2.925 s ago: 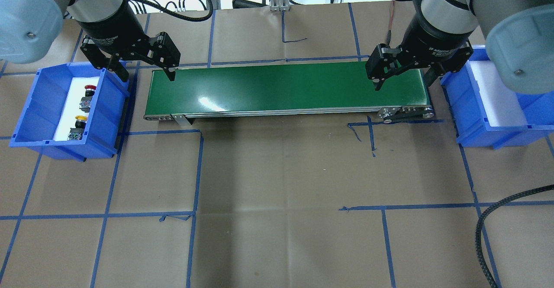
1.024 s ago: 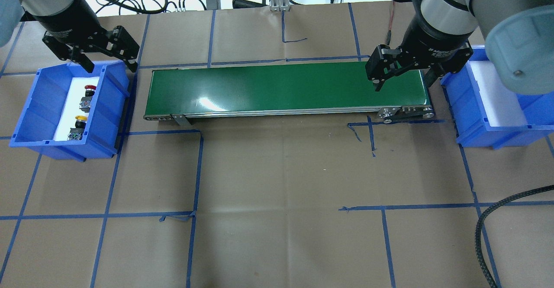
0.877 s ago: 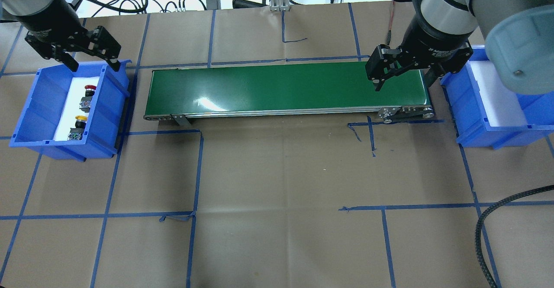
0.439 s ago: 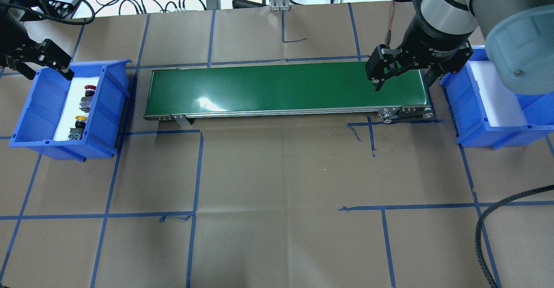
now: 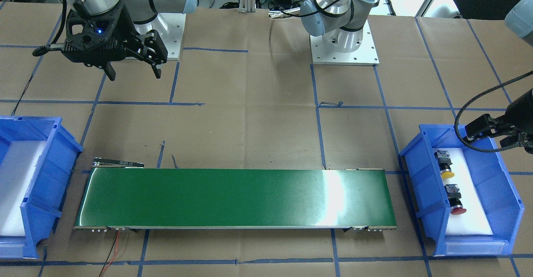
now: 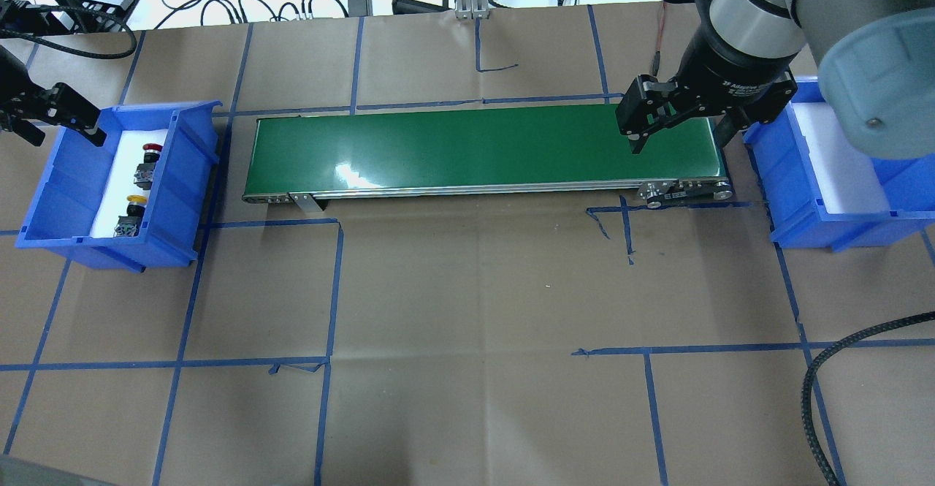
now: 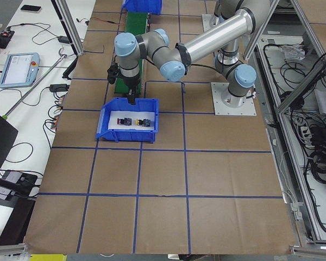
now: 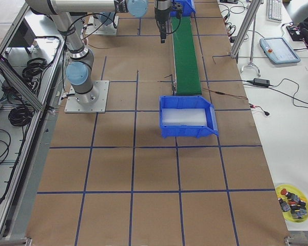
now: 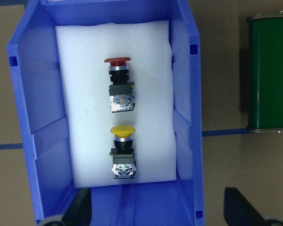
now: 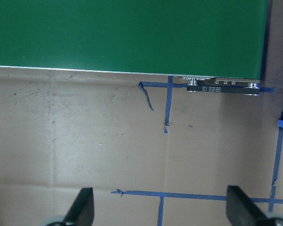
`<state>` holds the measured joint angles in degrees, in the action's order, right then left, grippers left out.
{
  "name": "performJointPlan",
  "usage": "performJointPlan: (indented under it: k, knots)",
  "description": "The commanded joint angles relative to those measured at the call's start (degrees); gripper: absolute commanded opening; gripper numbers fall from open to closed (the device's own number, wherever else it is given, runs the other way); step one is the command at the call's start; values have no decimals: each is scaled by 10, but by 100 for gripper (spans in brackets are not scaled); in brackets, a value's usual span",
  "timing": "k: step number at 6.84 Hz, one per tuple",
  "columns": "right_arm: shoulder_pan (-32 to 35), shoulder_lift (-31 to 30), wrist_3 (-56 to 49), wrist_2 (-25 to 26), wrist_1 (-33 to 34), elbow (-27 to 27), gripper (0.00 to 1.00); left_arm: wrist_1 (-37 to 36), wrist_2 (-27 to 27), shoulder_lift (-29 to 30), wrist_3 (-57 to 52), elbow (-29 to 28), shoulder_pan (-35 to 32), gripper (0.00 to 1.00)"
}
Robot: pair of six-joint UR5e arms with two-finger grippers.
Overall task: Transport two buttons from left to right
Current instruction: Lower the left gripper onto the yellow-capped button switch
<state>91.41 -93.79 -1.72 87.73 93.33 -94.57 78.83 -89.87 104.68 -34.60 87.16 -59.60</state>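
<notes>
The red button (image 9: 118, 84) and the yellow button (image 9: 122, 153) are both lying on their sides on the white foam pad (image 9: 85, 70) inside the left bin (image 9: 19, 94), one behind the other in a line and a little apart, caps pointing the same way. The left jaws are hanging above the outer rear corner of that bin, spread wide and gripping nothing. In the left wrist view their fingertips (image 9: 80, 209) are showing at the bottom edge, one over the bin's floor and the other out over the bench (image 6: 475, 289) beside the bin. The buttons are sitting ahead of the jaws rather than between them, the yellow one nearer with its grey body end towards them and the red one beyond it, both clear of any contact. The right jaws are hovering over the bench beside the right end of the green conveyor belt (image 6: 475, 146), close to the right bin (image 6: 803, 201), and they too are standing wide open and empty. Their fingertips (image 10: 85, 207) are framing bare bench paper and blue tape lines just off the belt's edge. The belt is lying between the two bins — the right bin showing its own white foam.
</notes>
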Motion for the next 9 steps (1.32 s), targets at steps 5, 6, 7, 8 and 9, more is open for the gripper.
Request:
performJointPlan:
  k: [5, 6, 7, 8, 9]
  knots:
    - [0, 0, 0, -2, 0, 0, 100, -150, 0, 0, -21, 131, 26, 100]
    - [0, 0, 0, -2, 0, 0, 100, -167, 18, 3, -21, 145, 50, 100]
    - [0, 0, 0, -2, 0, 0, 100, -180, 21, 4, -31, 156, 58, 100]
    - [0, 0, 0, -2, 0, 0, 100, -204, 20, 9, -31, 171, 57, 100]
    - [0, 0, 0, -2, 0, 0, 100, -233, 21, 13, -30, 185, 55, 100]
